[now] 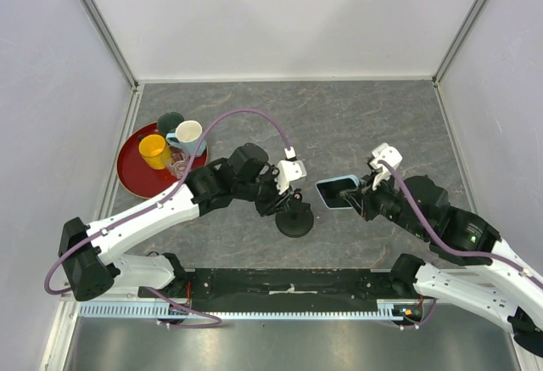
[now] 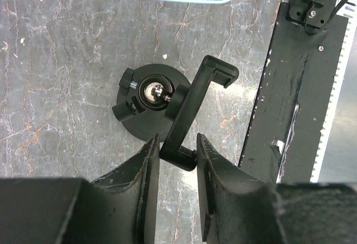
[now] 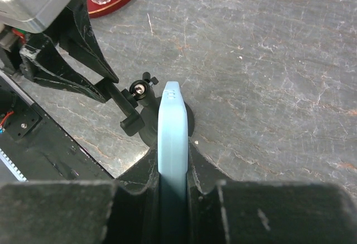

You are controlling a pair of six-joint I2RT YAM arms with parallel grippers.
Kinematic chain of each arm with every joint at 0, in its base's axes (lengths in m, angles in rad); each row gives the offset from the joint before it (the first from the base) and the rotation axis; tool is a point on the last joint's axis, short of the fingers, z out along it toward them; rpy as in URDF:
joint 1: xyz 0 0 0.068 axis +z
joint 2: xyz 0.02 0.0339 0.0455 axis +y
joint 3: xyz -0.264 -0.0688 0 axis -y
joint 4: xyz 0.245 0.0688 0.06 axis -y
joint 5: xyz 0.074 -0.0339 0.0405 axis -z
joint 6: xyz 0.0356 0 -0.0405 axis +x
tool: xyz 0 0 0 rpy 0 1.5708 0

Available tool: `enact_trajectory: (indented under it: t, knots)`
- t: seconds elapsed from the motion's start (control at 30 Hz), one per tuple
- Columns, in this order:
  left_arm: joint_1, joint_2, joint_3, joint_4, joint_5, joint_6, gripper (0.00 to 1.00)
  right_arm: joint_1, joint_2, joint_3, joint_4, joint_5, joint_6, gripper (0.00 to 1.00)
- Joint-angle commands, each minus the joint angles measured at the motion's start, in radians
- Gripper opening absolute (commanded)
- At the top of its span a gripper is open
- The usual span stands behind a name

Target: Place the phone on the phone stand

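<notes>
Step in hand, as I judge it: seating the phone in the cradle. Not yet done.

Left gripper (image 2: 177, 146): jaws almost shut, pinching the near end of the cradle bar of the small black phone stand (image 2: 142, 122) with its round disc base. The cradle (image 2: 195, 101) sits tilted on its ball joint, hooked end toward the upper right of the left wrist view. The base sits flat on the grey marbled table (image 1: 356, 116).

Right gripper (image 3: 171, 163): closed on the slim rectangular phone (image 3: 170, 121), black screen, light blue case. It is held edge-on, lower part between the fingers, free end pointing toward the stand. In the overhead view the phone sits just right of the stand, mid-frame, near it but apart. It looks clear of the table; cannot be sure.

To do it well (judgement):
- Left grip firm, so the stand does not tip or the cradle swing on its joint.
- Turn the phone so its back faces the cradle bar and its edges meet the hooks.
- Left fingers occupy one end of the cradle, so approach slowly from the free hooked end to avoid gripper contact.
- Open the right jaws only once the phone is caught in the hooks.

Red round tray (image 1: 131, 176) of cups, upper left of the overhead view, well apart.
</notes>
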Motion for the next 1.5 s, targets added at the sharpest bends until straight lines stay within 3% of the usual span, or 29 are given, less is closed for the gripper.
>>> enact_trajectory:
  t: [0.0, 0.1, 0.3, 0.33, 0.43, 0.7, 0.77, 0.83, 0.87, 1.1, 1.33, 1.47]
  knots:
    - [0.004, -0.018, 0.009, -0.005, -0.003, 0.06, 0.07, 0.002, -0.047, 0.024, 0.091, -0.003, 0.009, 0.0]
    - [0.008, -0.032, -0.006, 0.021, -0.052, 0.036, 0.14, 0.002, -0.065, 0.027, 0.083, 0.004, 0.032, 0.0]
    - [0.016, -0.148, -0.071, 0.12, -0.089, -0.024, 0.4, 0.001, -0.069, 0.019, 0.06, 0.058, 0.069, 0.0]
    - [0.016, -0.168, -0.081, 0.133, -0.089, -0.03, 0.5, 0.001, -0.064, 0.016, 0.06, 0.063, 0.074, 0.0]
    - [0.016, -0.224, -0.114, 0.157, -0.066, -0.035, 0.63, 0.002, -0.05, 0.002, 0.063, 0.055, 0.083, 0.0]
    - [0.016, -0.257, -0.12, 0.15, -0.103, -0.03, 0.6, 0.002, 0.002, 0.051, 0.053, 0.013, 0.062, 0.0]
    - [0.016, -0.27, -0.126, 0.157, -0.112, -0.029, 0.53, 0.001, 0.013, 0.07, 0.023, 0.047, 0.055, 0.0]
    - [0.016, -0.29, -0.134, 0.162, -0.126, -0.023, 0.4, 0.001, 0.02, 0.079, 0.002, 0.076, 0.055, 0.0]
    - [0.016, -0.296, -0.138, 0.163, -0.127, -0.018, 0.39, 0.001, 0.02, 0.085, -0.003, 0.095, 0.052, 0.0]
    - [0.011, -0.222, -0.122, 0.121, -0.04, -0.012, 0.52, 0.001, 0.045, 0.114, -0.01, 0.055, 0.042, 0.0]
    - [0.007, -0.165, -0.112, 0.093, 0.02, -0.007, 0.56, 0.001, 0.027, 0.09, 0.002, 0.06, 0.055, 0.0]
    - [0.007, -0.142, -0.105, 0.076, -0.024, -0.006, 0.54, 0.002, 0.025, 0.097, 0.011, 0.044, 0.045, 0.0]
